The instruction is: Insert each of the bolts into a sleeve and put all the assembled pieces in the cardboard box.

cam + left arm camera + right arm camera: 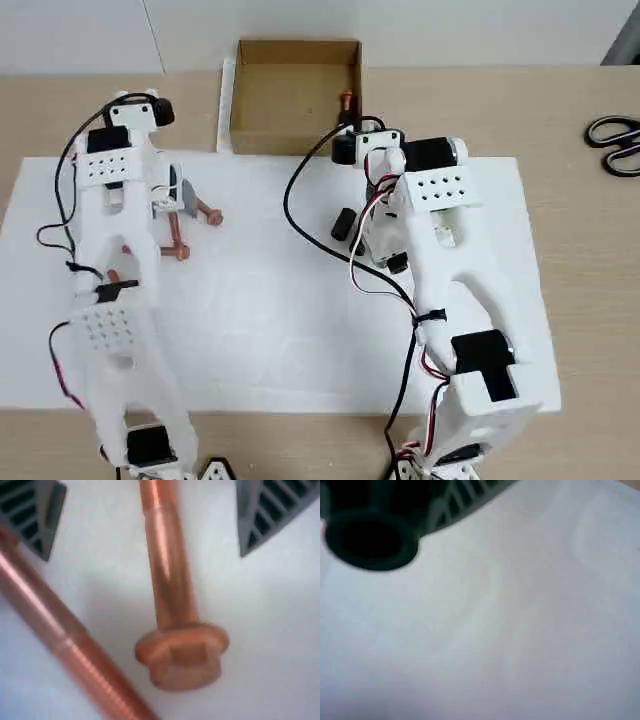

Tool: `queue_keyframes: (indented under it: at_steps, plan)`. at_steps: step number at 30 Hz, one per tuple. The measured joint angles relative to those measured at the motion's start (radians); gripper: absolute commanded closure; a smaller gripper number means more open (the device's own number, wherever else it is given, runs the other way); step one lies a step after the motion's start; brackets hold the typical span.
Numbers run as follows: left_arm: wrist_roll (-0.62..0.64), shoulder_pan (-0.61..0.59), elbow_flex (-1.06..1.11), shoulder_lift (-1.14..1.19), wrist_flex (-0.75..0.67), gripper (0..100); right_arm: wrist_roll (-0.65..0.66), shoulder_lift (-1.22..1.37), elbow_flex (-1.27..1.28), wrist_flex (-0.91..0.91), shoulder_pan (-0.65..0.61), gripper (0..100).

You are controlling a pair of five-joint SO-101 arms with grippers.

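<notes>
Near bolt (180, 655): copper-coloured, flanged hex head, lying flat on the white sheet (260, 320).
Second bolt (65, 640): same colour, just beside it (shafts not parallel).
Sleeve (344, 222): short black tube on the sheet, well apart from the bolts.
Cardboard box (290, 110): brown, open-topped, at the sheet's far edge.

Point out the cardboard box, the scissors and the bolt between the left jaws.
cardboard box (285, 110), high view, inside floor.
scissors (626, 146), high view, handles.
bolt (182, 655), left wrist view, flanged head.
</notes>
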Motion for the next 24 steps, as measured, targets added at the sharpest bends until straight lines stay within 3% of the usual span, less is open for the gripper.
queue_keyframes:
  at_steps: [6, 12, 24]
  plan:
    - [0.043, 0.0, -0.218, 0.155, 0.06, 78, 0.0, 0.0, 0.0, 0.0, 0.0, 99.2]
    - [0.06, 0.0, -0.382, 0.265, 0.117, 88, 0.0, 0.0, 0.0, 0.0, 0.0, 99.2]
    - [0.086, 0.003, -0.483, 0.313, 0.147, 99, 0.0, 0.0, 0.02, 0.0, 0.0, 99.2]
